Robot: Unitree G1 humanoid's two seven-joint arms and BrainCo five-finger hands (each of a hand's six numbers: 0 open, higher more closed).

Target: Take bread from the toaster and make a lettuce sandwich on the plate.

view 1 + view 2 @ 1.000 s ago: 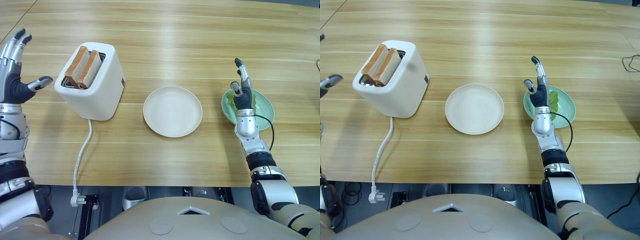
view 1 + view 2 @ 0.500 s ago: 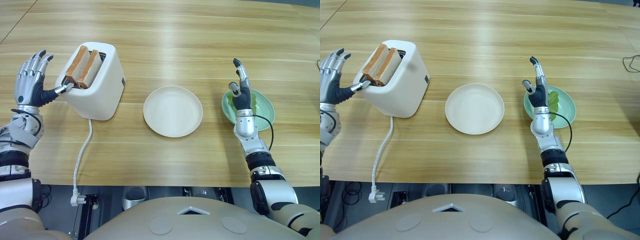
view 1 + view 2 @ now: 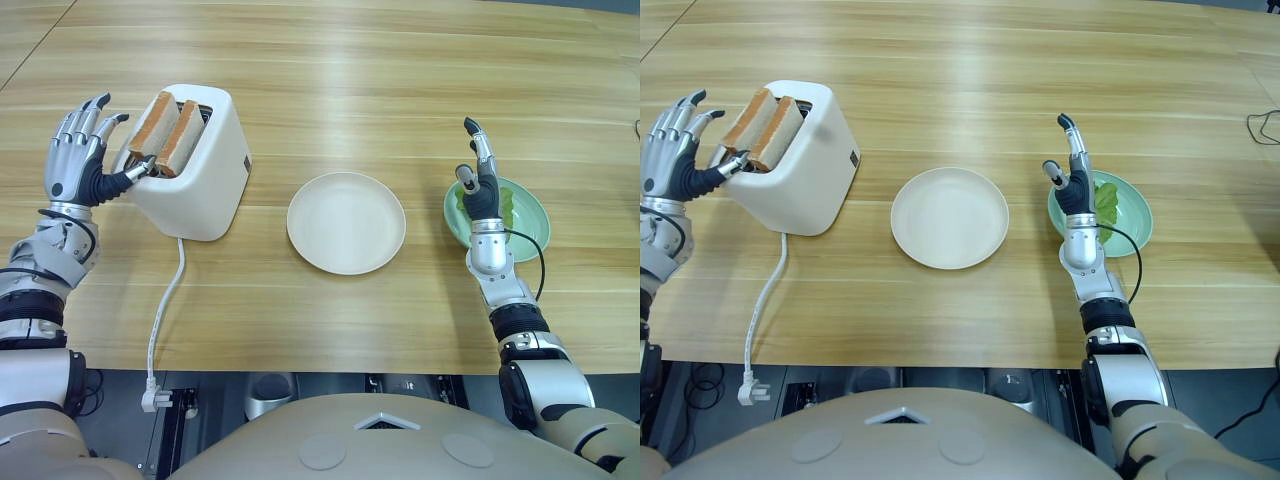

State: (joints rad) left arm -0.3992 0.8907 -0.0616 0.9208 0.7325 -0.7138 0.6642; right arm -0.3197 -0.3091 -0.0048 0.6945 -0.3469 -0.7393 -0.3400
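Observation:
A white toaster [image 3: 200,170] stands at the left of the wooden table with two slices of bread [image 3: 168,132] upright in its slots. My left hand [image 3: 80,160] is open right beside the toaster's left side, its thumb at the near corner of the left slice. An empty cream plate [image 3: 346,222] lies in the middle. At the right, a green bowl [image 3: 528,215] holds lettuce [image 3: 1108,199]. My right hand [image 3: 480,180] stands open and upright over the bowl's left rim, holding nothing.
The toaster's white cord [image 3: 165,305] runs down from it and over the table's front edge, ending in a plug [image 3: 155,400]. A dark cable [image 3: 1262,125] lies at the far right edge. Bare wood spreads behind the plate and toaster.
My left hand has come in from the far left to the toaster, its thumb now at the left slice. The right hand has barely shifted.

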